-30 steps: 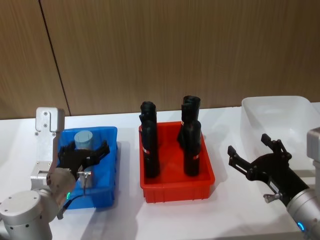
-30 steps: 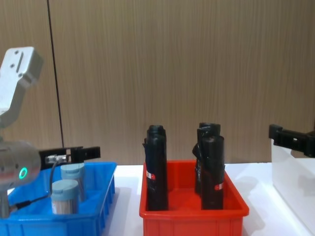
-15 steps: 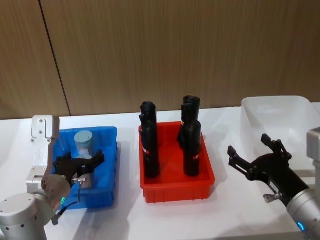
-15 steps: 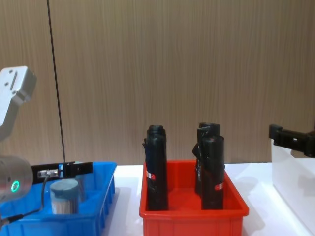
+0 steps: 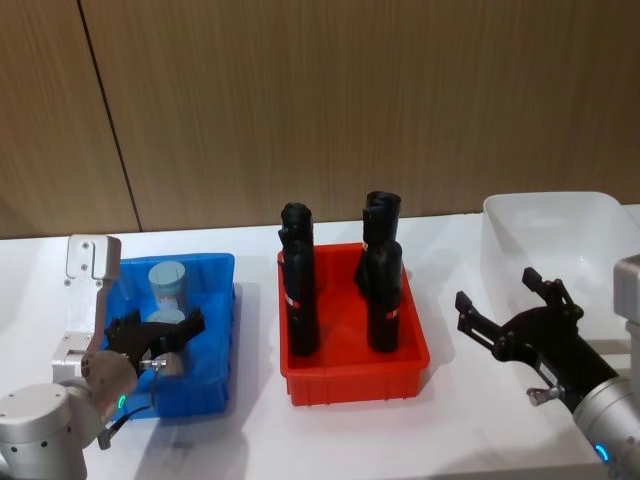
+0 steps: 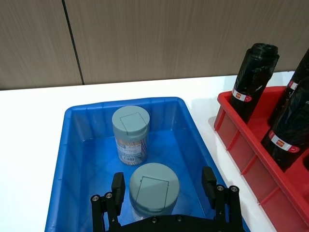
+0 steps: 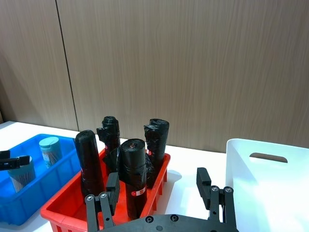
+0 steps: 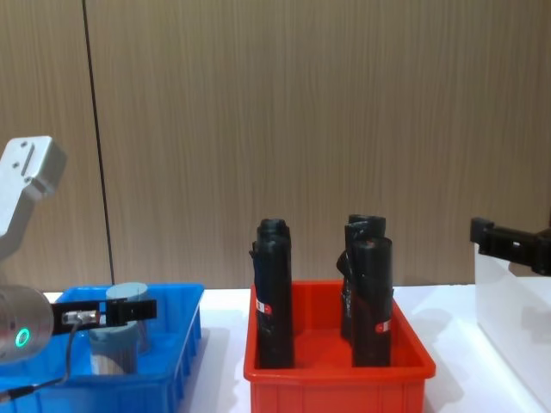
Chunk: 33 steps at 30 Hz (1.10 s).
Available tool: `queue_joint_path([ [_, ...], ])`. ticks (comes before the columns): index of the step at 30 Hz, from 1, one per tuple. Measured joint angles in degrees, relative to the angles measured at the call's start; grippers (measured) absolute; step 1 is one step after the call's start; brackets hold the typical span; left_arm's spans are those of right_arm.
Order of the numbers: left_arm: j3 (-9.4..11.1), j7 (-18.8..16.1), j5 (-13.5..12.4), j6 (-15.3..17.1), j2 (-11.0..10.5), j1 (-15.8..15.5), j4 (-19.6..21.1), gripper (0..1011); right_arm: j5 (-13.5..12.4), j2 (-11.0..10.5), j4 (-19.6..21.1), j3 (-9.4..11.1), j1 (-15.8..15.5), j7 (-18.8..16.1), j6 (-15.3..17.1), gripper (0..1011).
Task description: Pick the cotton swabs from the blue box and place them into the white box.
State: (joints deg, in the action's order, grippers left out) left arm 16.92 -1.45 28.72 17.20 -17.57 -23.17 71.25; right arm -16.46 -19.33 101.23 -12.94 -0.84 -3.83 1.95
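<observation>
Two cotton swabs jars stand in the blue box (image 6: 72,159): a far one (image 6: 130,134) and a near one (image 6: 154,187). My left gripper (image 6: 163,184) is open and down inside the box, one finger on each side of the near jar, with small gaps to it. In the head view the left gripper (image 5: 155,335) covers the near jar, and the far jar (image 5: 167,285) stands behind it. My right gripper (image 5: 520,320) hovers open and holds nothing, in front of the white box (image 5: 560,225) at the far right.
A red bin (image 5: 350,375) with several tall black cylinders (image 5: 299,300) sits between the blue box and the white box. Behind the white table runs a wood-panelled wall. The white box (image 7: 270,193) has a handle slot near its rim.
My left gripper has sunk lower into the blue box and drawn back, so its fingers now flank the near jar. The right arm has not moved.
</observation>
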Motion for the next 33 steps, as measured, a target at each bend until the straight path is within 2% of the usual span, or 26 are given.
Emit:
queue_joint_path([
  [27, 0.1, 4.6, -4.8, -0.8, 1.2, -3.7, -8.0, 1003, 0.0, 0.0, 0.0, 0.0, 0.0, 0.0, 0.0, 1002],
  [33, 0.1, 5.4, -5.7, -1.3, 1.4, -4.3, -9.2, 886, 0.0, 0.0, 0.0, 0.0, 0.0, 0.0, 0.0, 1002],
])
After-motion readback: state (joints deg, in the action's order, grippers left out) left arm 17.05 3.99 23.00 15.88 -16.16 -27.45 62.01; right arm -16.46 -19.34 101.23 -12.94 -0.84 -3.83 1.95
